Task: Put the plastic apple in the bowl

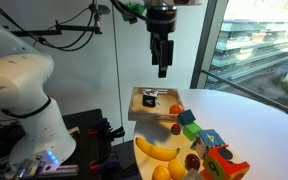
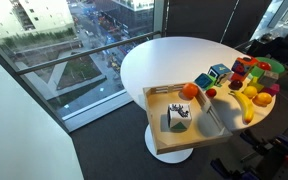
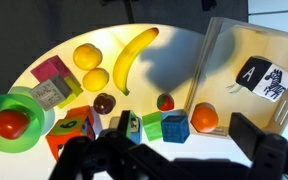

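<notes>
In the wrist view the round red plastic apple (image 3: 12, 123) lies inside a green bowl (image 3: 32, 138) at the lower left, near the table's edge. My gripper (image 3: 174, 160) is open and empty. Its dark fingers frame the bottom of the wrist view, far apart. In an exterior view the gripper (image 1: 162, 66) hangs high above the wooden tray (image 1: 142, 108), well clear of the apple and the bowl.
A banana (image 3: 134, 55), two yellow fruits (image 3: 87, 55), a maroon fruit (image 3: 104, 102), a small red-green fruit (image 3: 165, 101) and several coloured blocks (image 3: 175, 127) lie on the white round table. An orange fruit (image 3: 204, 117) and a black-and-white cube (image 3: 259, 75) sit in the tray (image 3: 224, 50).
</notes>
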